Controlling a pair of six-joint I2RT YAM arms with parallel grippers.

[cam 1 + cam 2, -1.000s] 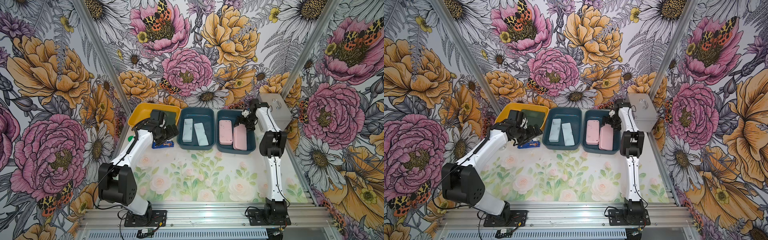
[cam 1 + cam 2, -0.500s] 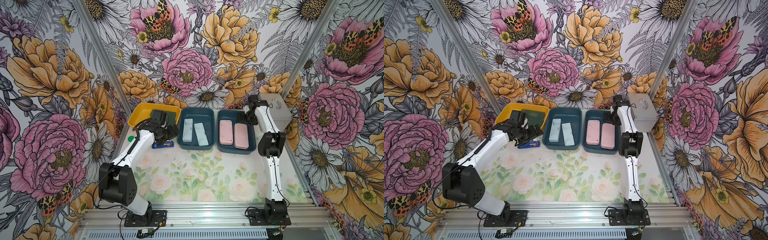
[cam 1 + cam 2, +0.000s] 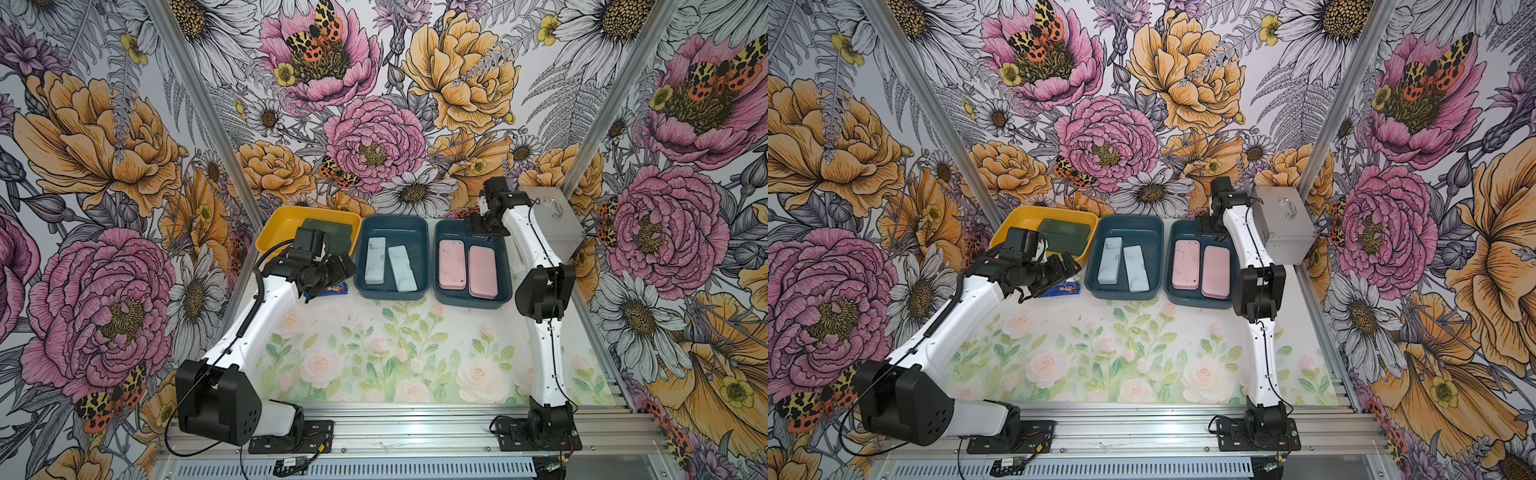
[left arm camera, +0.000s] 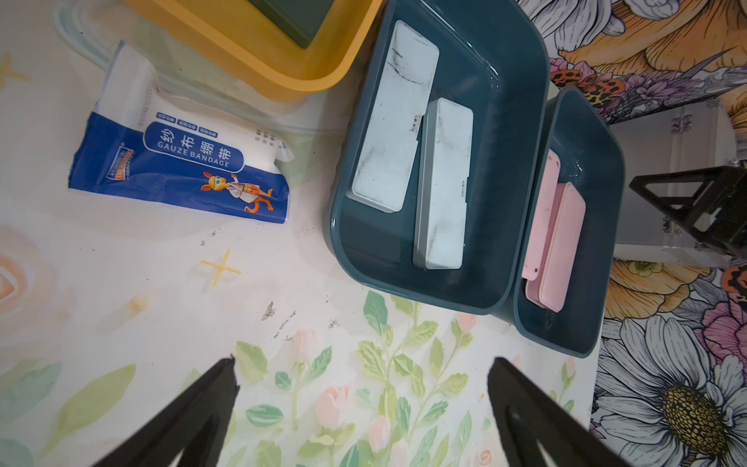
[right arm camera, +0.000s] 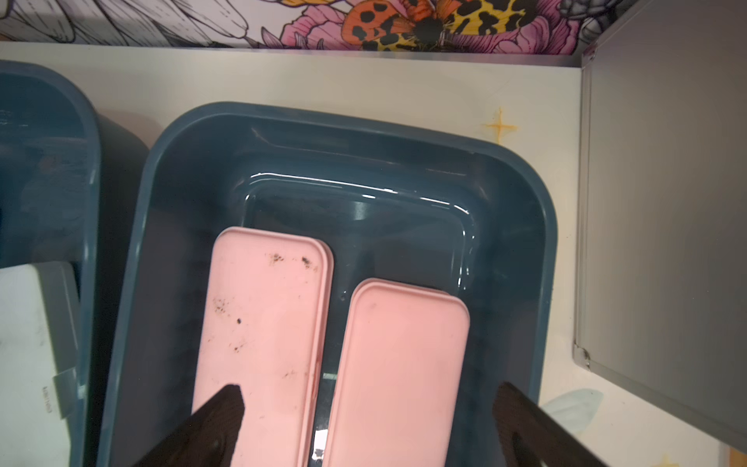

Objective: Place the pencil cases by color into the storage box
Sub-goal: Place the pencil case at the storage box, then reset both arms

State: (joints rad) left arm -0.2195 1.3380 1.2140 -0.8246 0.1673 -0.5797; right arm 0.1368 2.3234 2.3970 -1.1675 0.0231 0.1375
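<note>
Sorting looked finished, so the main risks were in the exit. The right gripper (image 5: 368,389) hung jaws wide apart, holding nothing, over the 12 o'clock end of the right teal bin (image 3: 504,293). A careless pull-back could clip that bin's rim or the metal box (image 3: 555,226) just beside it at 3 o'clock and shake the pink cases (image 3: 451,264). The left gripper (image 4: 362,366) was also spread open and empty, well above the table near the gauze bandage packet (image 4: 182,161). A low sweep could drag the packet, or it could get mistaken for a case and binned. It could also knock the yellow bin (image 3: 274,226) close by. Both pink cases lay flat and side by side in the right bin, long axes running 12–6. In a top view the pale blue cases (image 3: 375,260) sat in the middle teal bin (image 3: 395,219), one running 12–6 and the other skewed to about 11–5, their far ends close. The dark green cases (image 3: 1065,235) were in the yellow bin at 9 o'clock of the row. They seemed to lie crosswise, roughly 9–3, but the left arm's wrist hid part of them, so I couldn't confirm both.
</note>
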